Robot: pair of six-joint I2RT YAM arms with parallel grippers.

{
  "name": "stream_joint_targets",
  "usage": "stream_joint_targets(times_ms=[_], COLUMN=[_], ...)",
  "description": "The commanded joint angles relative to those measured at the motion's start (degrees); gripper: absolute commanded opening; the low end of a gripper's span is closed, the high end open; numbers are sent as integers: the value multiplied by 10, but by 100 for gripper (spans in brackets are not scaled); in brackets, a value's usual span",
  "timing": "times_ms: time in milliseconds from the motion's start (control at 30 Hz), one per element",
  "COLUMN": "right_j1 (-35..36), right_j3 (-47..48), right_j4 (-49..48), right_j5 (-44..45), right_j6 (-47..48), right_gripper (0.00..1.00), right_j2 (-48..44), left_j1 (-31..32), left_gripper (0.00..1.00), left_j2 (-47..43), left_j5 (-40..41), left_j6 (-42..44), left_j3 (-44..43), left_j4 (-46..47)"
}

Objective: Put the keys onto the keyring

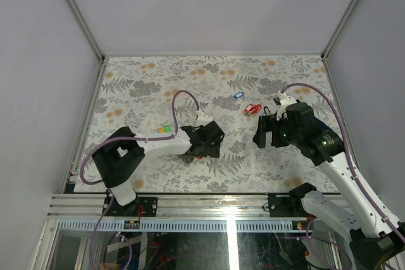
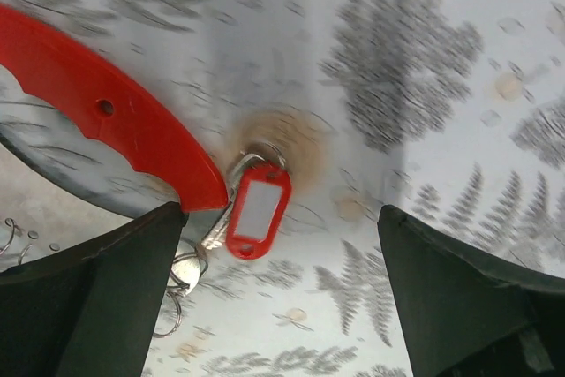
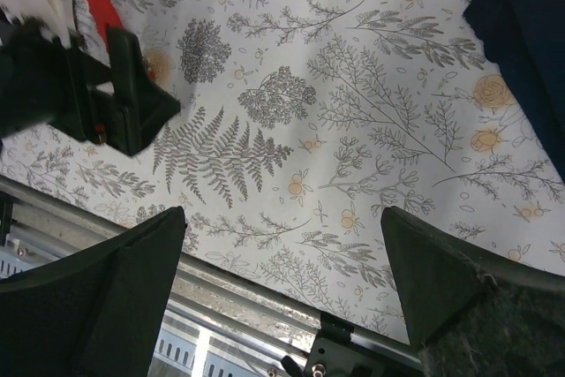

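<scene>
In the left wrist view a key with a red tag (image 2: 258, 209) lies on the floral tablecloth, its silvery blade (image 2: 214, 230) pointing toward my left finger. Thin metal keyring loops (image 2: 179, 282) lie beside that finger. A broad red curved plastic piece (image 2: 106, 112) overlaps the key's ring end. My left gripper (image 2: 281, 249) hovers open over them, holding nothing. From above, a blue-tagged key (image 1: 238, 95) and a green tag (image 1: 166, 129) lie apart from my left gripper (image 1: 205, 138). My right gripper (image 1: 269, 132) is open and empty over bare cloth (image 3: 282, 218).
A small red looped item (image 1: 253, 109) lies just beyond the right gripper. A dark navy cloth (image 3: 525, 41) sits at the right wrist view's upper right. The table's metal front rail (image 3: 265, 311) runs clear of the right fingers. Grey walls enclose the table.
</scene>
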State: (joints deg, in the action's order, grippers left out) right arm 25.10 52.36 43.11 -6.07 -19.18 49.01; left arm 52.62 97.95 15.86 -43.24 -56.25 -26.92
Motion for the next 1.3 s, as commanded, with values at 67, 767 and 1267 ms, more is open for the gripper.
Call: stream_joint_targets(times_ms=[67, 767, 1267], right_j1=[-1, -2, 19], right_j3=[8, 0, 5], right_j4=[7, -24, -87], right_j5=[46, 78, -43], right_j6=[-28, -40, -55], right_gripper=[99, 99, 71], right_j2=[-46, -47, 80], left_j1=[92, 119, -168], left_gripper=[91, 96, 93], left_j2=[38, -188, -394], left_j5=[5, 78, -90], left_j6=[-48, -14, 23], left_j3=[-38, -16, 120], left_j4=[2, -54, -40])
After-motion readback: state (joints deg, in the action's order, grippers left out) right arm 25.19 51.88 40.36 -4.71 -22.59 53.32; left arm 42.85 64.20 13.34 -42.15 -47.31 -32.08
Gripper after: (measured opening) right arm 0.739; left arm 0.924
